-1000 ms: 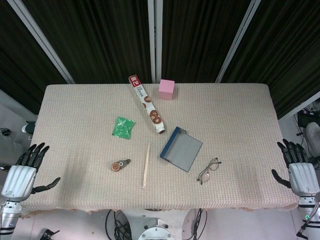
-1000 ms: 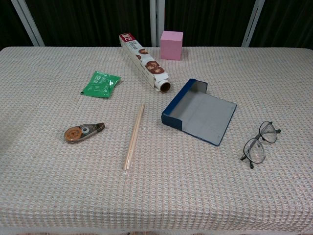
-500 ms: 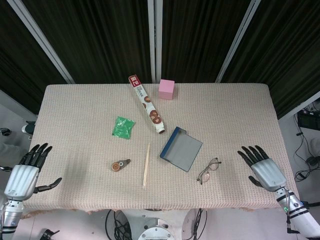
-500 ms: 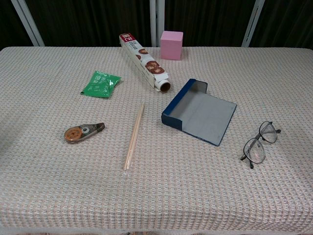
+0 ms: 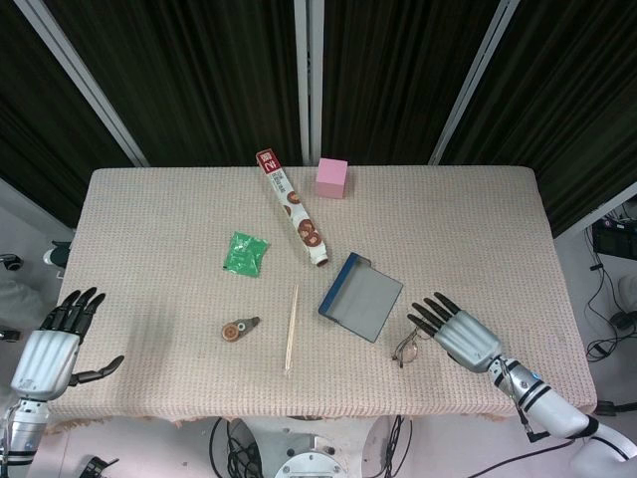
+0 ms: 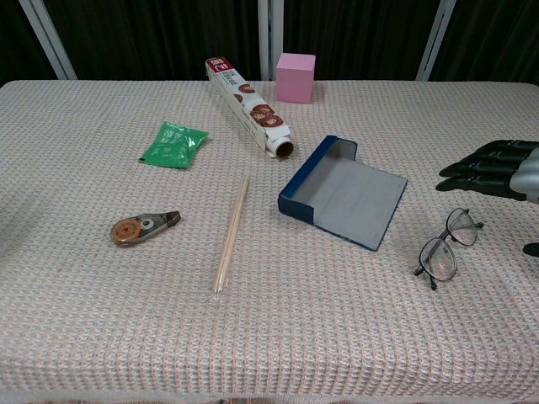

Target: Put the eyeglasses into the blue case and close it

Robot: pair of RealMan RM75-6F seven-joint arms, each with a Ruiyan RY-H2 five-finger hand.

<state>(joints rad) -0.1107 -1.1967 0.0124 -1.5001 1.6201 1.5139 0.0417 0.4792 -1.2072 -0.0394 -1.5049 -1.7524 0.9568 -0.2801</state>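
The blue case (image 5: pixel 360 296) (image 6: pixel 345 199) lies open near the table's middle, its grey inside facing up. The thin-rimmed eyeglasses (image 5: pixel 408 345) (image 6: pixel 446 246) lie on the cloth just right of it, toward the front edge. My right hand (image 5: pixel 458 332) (image 6: pixel 495 169) hovers over the glasses with fingers spread and flat, holding nothing; in the head view it covers their right lens. Off the table's front left corner my left hand (image 5: pixel 52 346) hangs with fingers apart and empty; the chest view does not show it.
A biscuit tube (image 5: pixel 294 208) and a pink cube (image 5: pixel 331 177) sit at the back. A green packet (image 5: pixel 244 253), a correction-tape roller (image 5: pixel 239 328) and a pair of wooden chopsticks (image 5: pixel 292 328) lie left of the case.
My right hand has swept in from beyond the table's right edge to above the eyeglasses. The left hand has barely shifted. Nothing on the table has moved.
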